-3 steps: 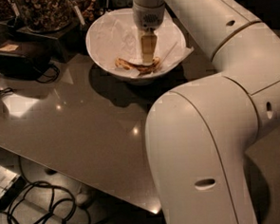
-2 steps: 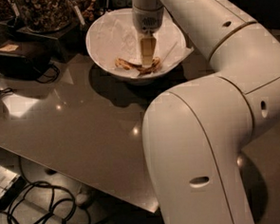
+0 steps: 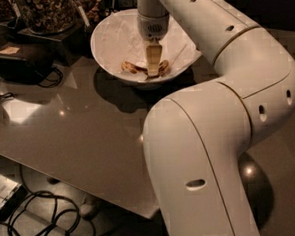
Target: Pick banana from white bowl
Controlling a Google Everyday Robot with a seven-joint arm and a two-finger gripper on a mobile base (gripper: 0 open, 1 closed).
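White bowl [image 3: 107, 32] sits at the far side of the bench [image 3: 78, 129], a bit left of centre, with crumpled white paper lining it. The banana [image 3: 131, 67] lies at the bottom of the bowl, roughly flat and running left to right. It is yellow-brown with dark patches.

The gripper [image 3: 153, 72] is down inside the bowl, pointing straight down, with its tip right at the middle of the banana. It hides the banana's mid section, and the two ends show on either side. The tip looks in contact with the banana or just above it; I can't separate the two from this angle. I also can't tell the grip state, since the tip reads as one pale column.

The arm [image 3: 223, 50] comes in from the near right. Its big white links fill the right half of the view, and the elbow is bent over the bench.

Glass jars of nuts [image 3: 46, 11] stand at the far left behind the bowl, near it but apart. A black box [image 3: 18, 60] with a cord sits on the bench left of the bowl. Black cables [image 3: 38, 222] lie looped on the floor at near left, below the bench edge.
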